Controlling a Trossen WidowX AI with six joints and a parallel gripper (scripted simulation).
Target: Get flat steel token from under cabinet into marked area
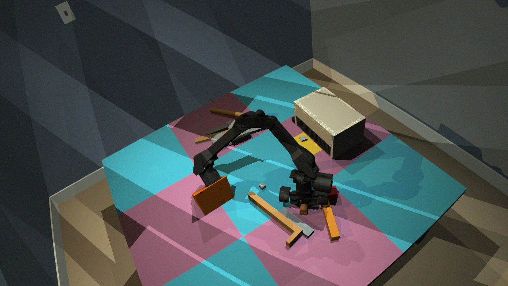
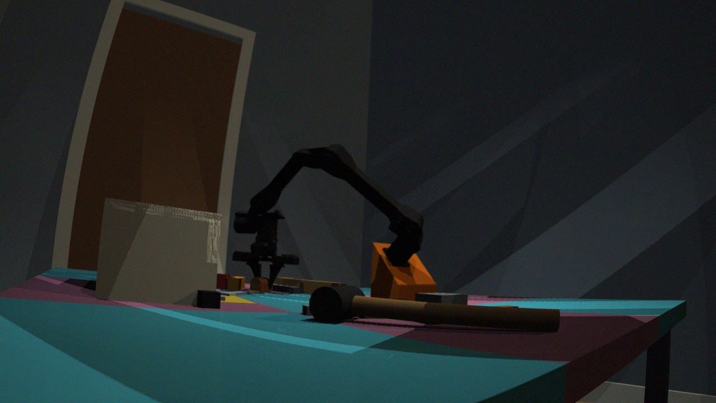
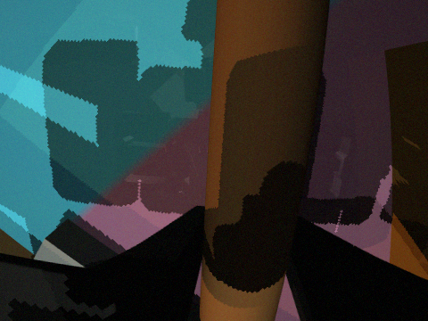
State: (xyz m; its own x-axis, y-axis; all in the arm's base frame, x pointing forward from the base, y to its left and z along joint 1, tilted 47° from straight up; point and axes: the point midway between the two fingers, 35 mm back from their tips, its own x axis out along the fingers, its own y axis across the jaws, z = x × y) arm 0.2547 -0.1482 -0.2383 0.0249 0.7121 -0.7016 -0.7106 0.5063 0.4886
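Note:
The steel token [image 1: 303, 138] is a small grey square lying flat on the yellow marked area [image 1: 314, 148] [image 2: 239, 299], near its far left end. It looks apart from the cabinet [image 1: 330, 110] [image 2: 155, 250], whose slotted front faces the yellow area. My gripper [image 3: 242, 218] [image 2: 265, 286] points down, low over the table, well in front of the yellow area. It is shut on a round wooden rod [image 3: 267, 102] [image 2: 258, 284] [image 1: 303, 209], which runs between the fingers in the wrist view. The fingers hide part of the rod, and its far end is not clear.
An L-shaped wooden stick [image 1: 271, 209], a grey bar [image 1: 307, 230], an orange bar [image 1: 331, 224] and a red block [image 1: 333, 192] lie near the gripper. A small grey block [image 1: 262, 185] lies nearer the orange base [image 1: 214, 197] [image 2: 400, 280]. A mallet [image 2: 450, 312] and several tools lie left of the cabinet.

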